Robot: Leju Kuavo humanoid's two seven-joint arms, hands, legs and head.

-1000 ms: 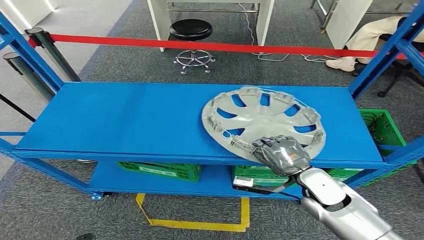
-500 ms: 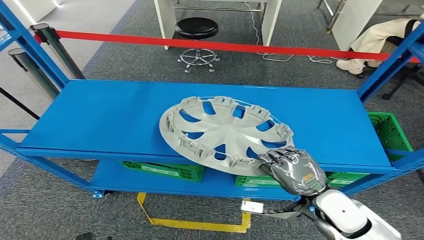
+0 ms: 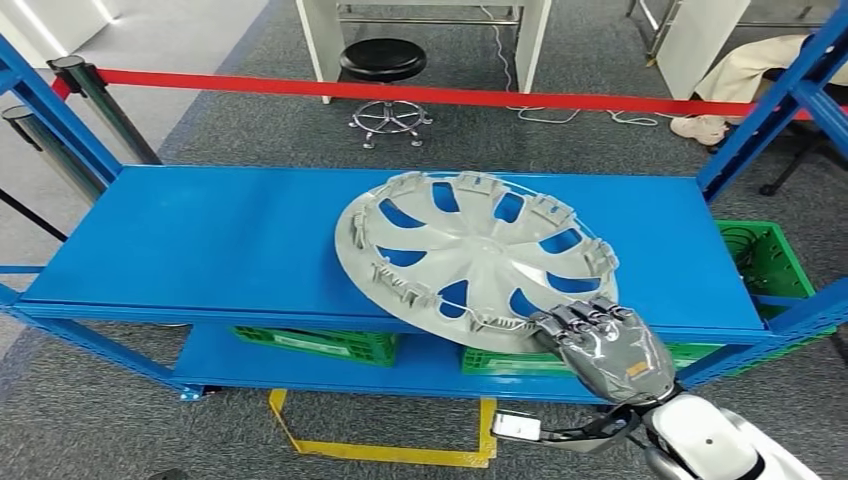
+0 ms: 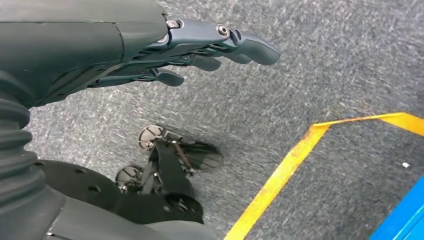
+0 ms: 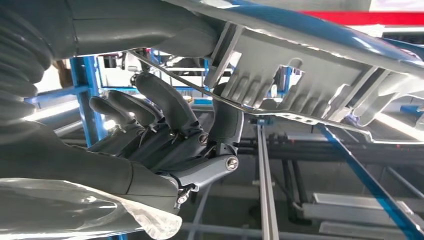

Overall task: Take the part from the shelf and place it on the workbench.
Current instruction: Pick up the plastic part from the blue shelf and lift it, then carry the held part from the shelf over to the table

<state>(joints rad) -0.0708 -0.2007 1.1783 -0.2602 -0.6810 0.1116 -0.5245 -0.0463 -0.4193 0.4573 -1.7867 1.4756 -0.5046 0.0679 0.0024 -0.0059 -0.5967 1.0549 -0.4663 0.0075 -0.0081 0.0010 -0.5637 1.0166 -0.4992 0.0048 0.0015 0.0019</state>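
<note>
Lower right of the head view, our right hand [image 3: 603, 345] grasps the near rim of the grey wheel cover [image 3: 470, 255], fingers above and thumb [image 5: 165, 107] beneath. The cover sits tilted over the blue shelf [image 3: 200, 240] at centre frame. Our left hand [image 4: 150, 55] hangs released above the carpet. Farther back runs a red barrier tape [image 3: 400, 92].

I stand in a workshop: blue steel shelving [image 3: 300, 250] holds green crates [image 3: 320, 343] below, with a red barrier tape [image 3: 420, 93] behind it.
</note>
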